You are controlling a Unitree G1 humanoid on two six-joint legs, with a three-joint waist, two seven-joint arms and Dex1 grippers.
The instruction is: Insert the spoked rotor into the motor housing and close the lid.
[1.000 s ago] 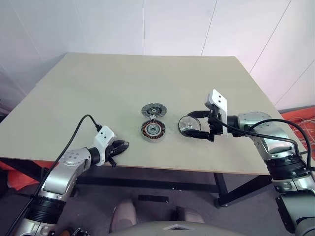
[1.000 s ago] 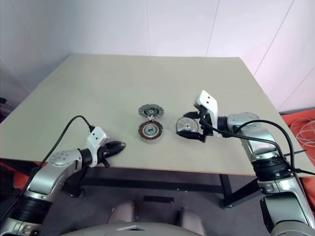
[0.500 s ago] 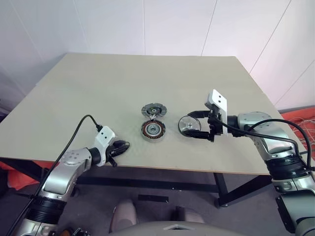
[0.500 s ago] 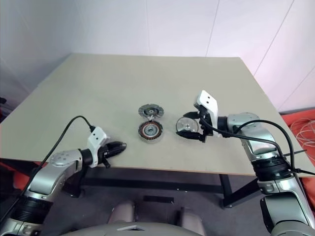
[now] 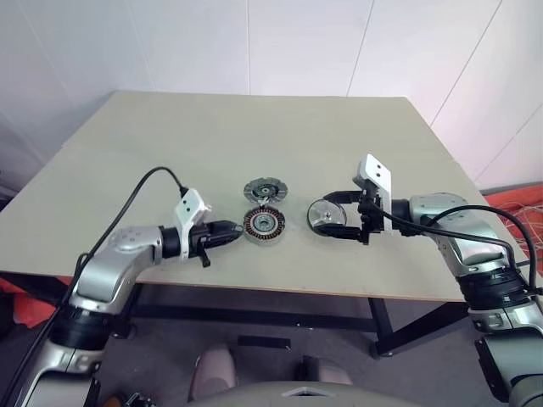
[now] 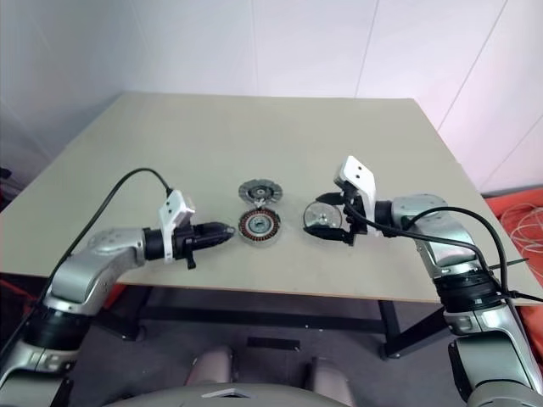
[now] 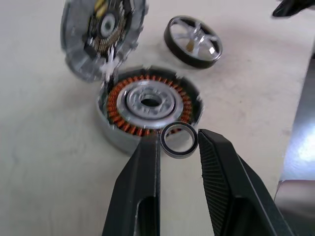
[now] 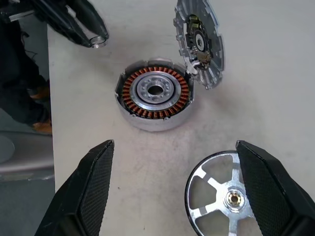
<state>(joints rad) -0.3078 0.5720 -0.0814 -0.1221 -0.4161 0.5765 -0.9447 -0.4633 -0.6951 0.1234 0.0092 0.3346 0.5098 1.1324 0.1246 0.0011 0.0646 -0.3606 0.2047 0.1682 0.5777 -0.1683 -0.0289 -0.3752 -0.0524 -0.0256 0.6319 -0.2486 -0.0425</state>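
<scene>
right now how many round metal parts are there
4: motor housing mid-table; lid just behind it; spoked rotor between the open right gripper fingers; thin ring held by left gripper.

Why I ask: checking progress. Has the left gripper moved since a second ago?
Yes. The left gripper, shut on a thin metal ring, has moved from the table's near edge up to beside the motor housing.
</scene>
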